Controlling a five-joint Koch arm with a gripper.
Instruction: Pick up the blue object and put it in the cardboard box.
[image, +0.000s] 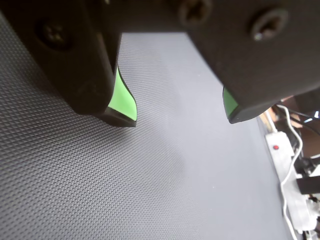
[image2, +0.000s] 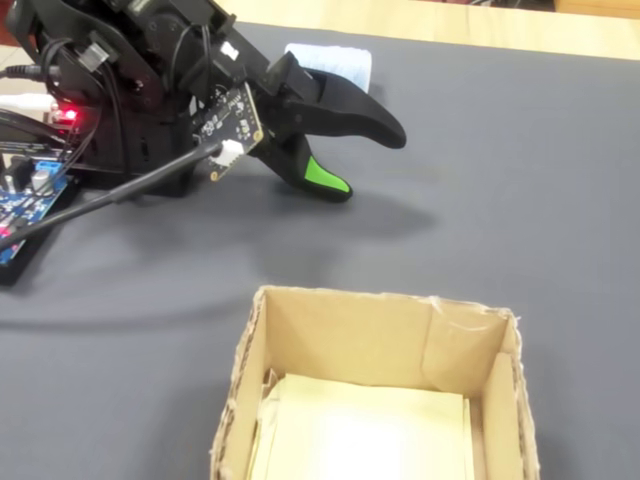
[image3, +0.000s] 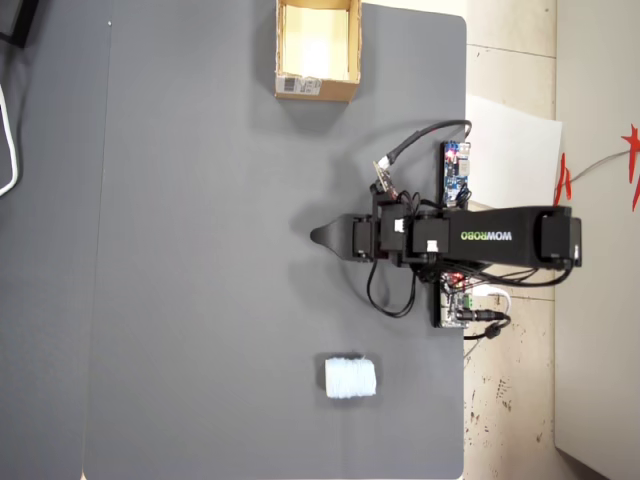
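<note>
Your gripper (image: 182, 117) hangs over bare dark mat (image: 150, 190), its two black jaws spread apart with nothing between them; the wrist view shows green pads (image: 122, 97) on the inner faces and only textured mat in the gap. In the fixed view the gripper (image2: 365, 160) points right, low over the mat, one green-lined finger (image2: 322, 178) below the other.

From overhead, your gripper (image3: 322, 237) points left, roughly at the middle of the mat. The blue object (image3: 350, 377), a pale rounded roll, lies on the mat well apart from the gripper, toward the bottom of that view and slightly right of the tip. In the fixed view the roll (image2: 330, 58) peeks out behind the upper jaw, partly hidden.

The cardboard box (image3: 317, 86) sits well away on the opposite side of the gripper, at the top edge of the overhead view, open, pale inside, a white label on its near flap. It fills the fixed view's foreground (image2: 350, 335), in front of the gripper.
</note>
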